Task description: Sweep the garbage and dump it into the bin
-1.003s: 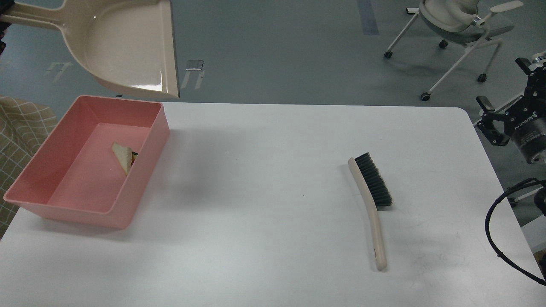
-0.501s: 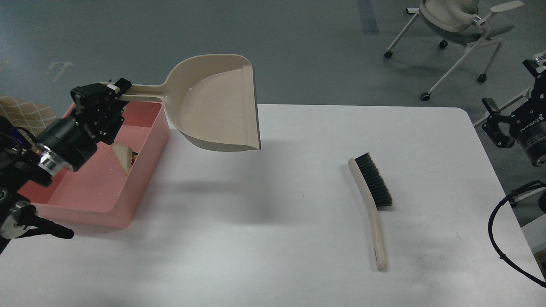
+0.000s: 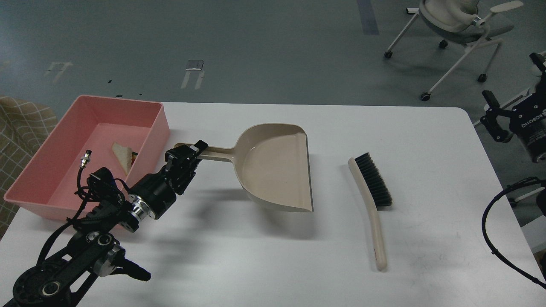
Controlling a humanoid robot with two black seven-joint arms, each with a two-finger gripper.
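Observation:
The pink bin (image 3: pixel 155 137) stands at the table's back left. In it the bread slice (image 3: pixel 121 155) lies against the right wall, and a sliver of the yellow chunk (image 3: pixel 135 157) shows beside it, mostly hidden by the wall. My left gripper (image 3: pixel 189 154) is shut on the handle of the beige dustpan (image 3: pixel 277 172), just right of the bin. The pan is empty, held low over the table's middle with its mouth facing right. My right gripper (image 3: pixel 511 79) is open and empty, off the table's right edge.
A beige brush with dark bristles (image 3: pixel 372 200) lies on the white table (image 3: pixel 256 256) right of the dustpan. An office chair (image 3: pixel 458 21) stands on the floor at the back right. A black cable (image 3: pixel 497 238) loops at the right edge.
My left arm has swung the empty dustpan from high above the bin down and to the right, to the table's middle. My right gripper has drifted slightly right and up.

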